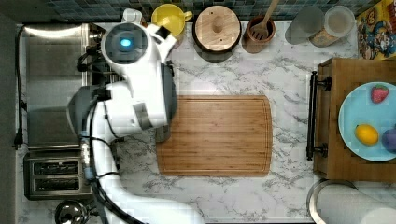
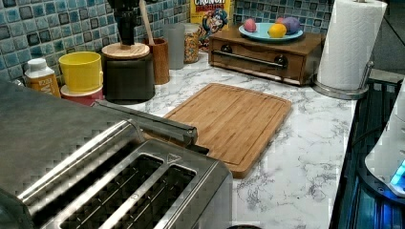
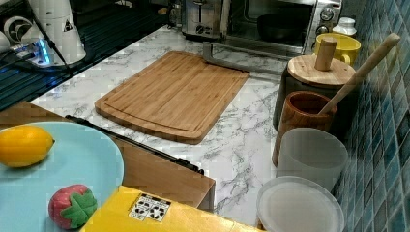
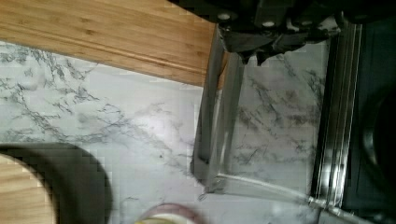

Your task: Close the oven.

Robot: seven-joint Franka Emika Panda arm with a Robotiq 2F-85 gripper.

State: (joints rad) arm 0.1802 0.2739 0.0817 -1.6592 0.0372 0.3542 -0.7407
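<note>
The oven (image 3: 285, 21) sits at the top of the right view on the marble counter (image 3: 241, 125), its glass door (image 4: 275, 135) dropped open flat. In the wrist view we see the gripper (image 4: 254, 56) above the door's bar handle (image 4: 210, 102); its jaws are closed.

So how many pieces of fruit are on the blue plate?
3 on the blue plate atop the wooden drawer box: a strawberry near the backsplash, a lemon, and a purple fruit cut off at the top view's right edge. More could lie beyond it.
</note>
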